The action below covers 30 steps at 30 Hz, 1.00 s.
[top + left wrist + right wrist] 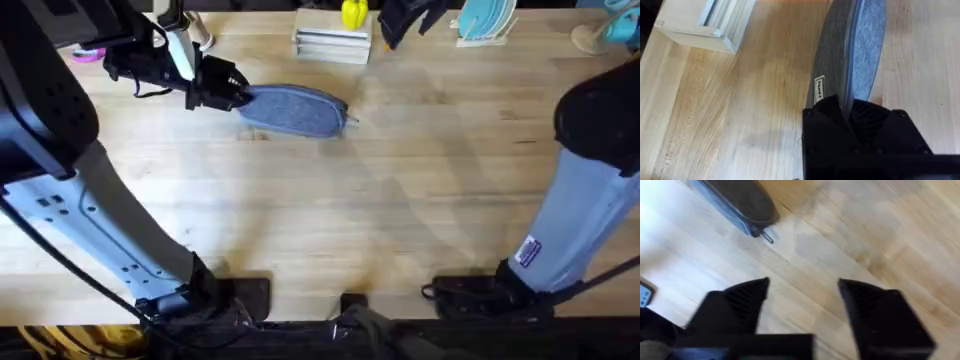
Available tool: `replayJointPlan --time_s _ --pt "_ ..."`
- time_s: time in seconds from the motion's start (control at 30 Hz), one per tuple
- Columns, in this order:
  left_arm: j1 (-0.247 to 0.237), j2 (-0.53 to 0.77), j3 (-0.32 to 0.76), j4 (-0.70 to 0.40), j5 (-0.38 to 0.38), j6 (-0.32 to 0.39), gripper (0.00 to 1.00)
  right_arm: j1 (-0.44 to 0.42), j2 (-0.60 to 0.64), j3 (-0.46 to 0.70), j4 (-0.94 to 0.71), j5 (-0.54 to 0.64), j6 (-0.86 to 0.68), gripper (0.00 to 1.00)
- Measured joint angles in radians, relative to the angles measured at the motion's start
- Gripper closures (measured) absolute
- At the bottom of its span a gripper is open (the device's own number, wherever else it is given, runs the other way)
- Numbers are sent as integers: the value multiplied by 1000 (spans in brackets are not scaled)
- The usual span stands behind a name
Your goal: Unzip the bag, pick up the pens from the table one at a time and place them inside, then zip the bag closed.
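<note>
The grey-blue bag (295,108) lies flat at the back of the table (330,230), its small metal pull (351,118) at the right end. My left gripper (238,95) is at the bag's left end. In the left wrist view its fingers (852,107) are shut on the edge of the bag (860,45), beside a white label (819,89). My right gripper (802,287) is open and empty, raised over bare wood. The bag's pull end (747,205) and pull (766,236) lie farther off in that view. The pens are out of view.
A white slatted holder (332,42) with a yellow object (354,13) stands behind the bag, also seen as a white block (705,22). Teal plates in a rack (485,20) sit at the back right. A pink item (88,55) lies at the back left.
</note>
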Motion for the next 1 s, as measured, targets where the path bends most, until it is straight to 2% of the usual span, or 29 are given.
replayJointPlan --time_s 0.07,0.1,0.13,0.2,0.3,0.33,0.37,0.57,0.77,0.9,1.0 --pt "0 0 0 0 0 0 958 0 -10 5 -10 29 1 40" --pt "0 0 0 0 0 0 951 0 -10 5 -12 38 1 17" --pt "0 0 0 0 0 1 893 0 -7 5 -15 48 2 9" --pt "0 0 0 -2 3 0 642 1 -2 5 -19 60 4 9" --pt "0 0 0 -4 5 0 172 8 2 4 -24 95 4 9" --pt "0 0 0 -5 5 -2 55 12 1 4 -26 109 4 9" --pt "0 0 0 -6 5 -3 20 16 -1 4 -27 125 4 9" --pt "0 0 0 5 5 -3 8 38 -52 4 -29 185 4 9" --pt "5 0 4 -8 -5 -3 7 36 -192 -11 -31 234 4 9" --pt "23 -25 40 -84 -49 -3 7 36 -324 -97 -28 294 4 9" --pt "33 -79 106 -187 -93 -3 7 35 -419 -196 -13 336 -2 9"
